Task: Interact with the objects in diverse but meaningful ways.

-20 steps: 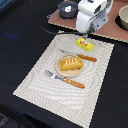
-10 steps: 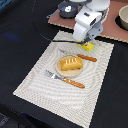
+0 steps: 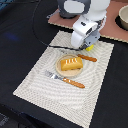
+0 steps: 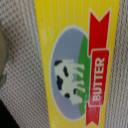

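1 white robot arm (image 3: 86, 27) hangs low over the far edge of a pale woven placemat (image 3: 42, 87) in the exterior view. Its claw (image 3: 88, 46) is down at a small yellow butter packet (image 3: 90, 48), and only a little yellow corner peeks out under it. I cannot tell if the claw is wide or narrow, because the arm's body hides the fingers. Near the middle of the mat sits a small round tan plate (image 3: 70, 73) with an orange-brown scored bread loaf (image 3: 71, 63) on top, like food set out for a meal. An orange-handled knife (image 3: 83, 57) lies just beside the plate on the far side, and an orange-handled fork (image 3: 66, 80) lies on the near side, so the mat looks like a place setting. A cream bowl (image 3: 123, 17) stands well apart on a brown board (image 3: 111, 27) at the exterior view's right.

The wrist view is filled by the packet (image 4: 75, 60), very close and a bit blurry. It shows a black and white cow, a green hill and a red ribbon that says BUTTER. The mat weave shows on both sides. No fingers show here. I think the arm is this low because it wants to pick up the butter or has just put it down.
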